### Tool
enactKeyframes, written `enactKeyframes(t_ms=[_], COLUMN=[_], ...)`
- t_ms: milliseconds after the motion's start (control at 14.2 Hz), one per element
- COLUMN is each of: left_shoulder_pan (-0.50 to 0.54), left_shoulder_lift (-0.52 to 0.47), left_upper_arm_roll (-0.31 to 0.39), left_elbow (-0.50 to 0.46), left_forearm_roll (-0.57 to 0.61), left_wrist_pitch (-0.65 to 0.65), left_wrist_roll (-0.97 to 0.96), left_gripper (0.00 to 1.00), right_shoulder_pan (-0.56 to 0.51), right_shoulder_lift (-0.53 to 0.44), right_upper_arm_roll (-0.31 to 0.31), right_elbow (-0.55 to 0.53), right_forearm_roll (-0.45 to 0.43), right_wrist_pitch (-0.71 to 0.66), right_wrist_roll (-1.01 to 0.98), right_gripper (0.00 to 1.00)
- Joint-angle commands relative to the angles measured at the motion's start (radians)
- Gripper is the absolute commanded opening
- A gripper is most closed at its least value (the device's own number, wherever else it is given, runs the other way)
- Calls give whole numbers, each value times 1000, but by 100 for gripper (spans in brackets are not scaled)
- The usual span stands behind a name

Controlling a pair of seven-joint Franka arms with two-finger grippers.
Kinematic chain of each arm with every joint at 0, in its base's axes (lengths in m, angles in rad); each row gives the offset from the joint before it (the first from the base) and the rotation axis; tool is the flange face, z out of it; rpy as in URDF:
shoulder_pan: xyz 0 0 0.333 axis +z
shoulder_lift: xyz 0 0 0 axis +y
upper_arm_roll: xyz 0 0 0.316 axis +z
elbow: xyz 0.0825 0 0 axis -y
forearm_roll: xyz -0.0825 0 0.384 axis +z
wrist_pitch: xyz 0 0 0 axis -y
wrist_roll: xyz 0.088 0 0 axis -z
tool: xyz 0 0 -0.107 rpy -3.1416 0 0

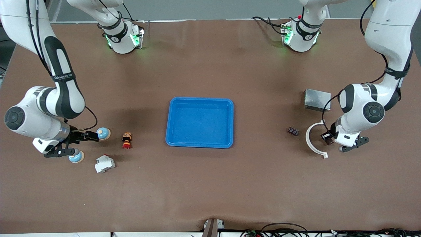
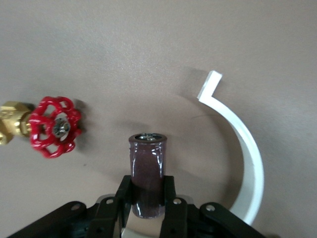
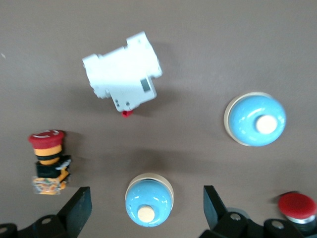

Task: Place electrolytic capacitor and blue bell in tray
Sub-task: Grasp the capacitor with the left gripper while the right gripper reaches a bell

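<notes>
the blue tray [image 1: 200,121] sits bare in the middle of the table, so neither part is delivered yet. our left gripper [image 2: 148,206] is clamped on the dark capacitor [image 2: 147,173], low at the left arm's end inside the white curved piece [image 1: 313,142] — it needs lifting and carrying over. our right gripper [image 3: 147,210] hangs with jaws wide apart well above one blue bell [image 3: 148,199] — a second bell [image 3: 256,120] lies near it.

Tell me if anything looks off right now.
Nothing stands out. The left gripper is shut on the upright capacitor; the right gripper hangs open well above one blue bell; the tray lies flat.
</notes>
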Motion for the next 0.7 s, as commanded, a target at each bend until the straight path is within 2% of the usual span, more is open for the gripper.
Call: enactKeyframes(t_ms=[0, 141, 493, 633], left_shoulder_pan=[2, 1, -10, -56], left_shoulder_lift=[-102, -121, -116, -87], left_upper_arm_roll=[-55, -120, -316, -367], left_elbow=[-23, -26, 3, 37], left_forearm_roll=[13, 10, 11, 13], left_wrist_pitch=[-80, -86, -86, -84], left_wrist_roll=[-23, -79, -366, -506], left_gripper=[0, 0, 0, 0], right_shoulder_pan=[-10, -6, 0, 3], right_shoulder_lift=[-18, -13, -12, -12], right_upper_arm_roll=[8, 8, 11, 11], right_elbow=[-120, -152, -186, -188], right_forearm_roll=[22, 22, 22, 22], right_wrist_pitch=[120, 189, 194, 196], right_wrist_roll=[-24, -22, -22, -22], right_gripper=[100, 100, 100, 100])
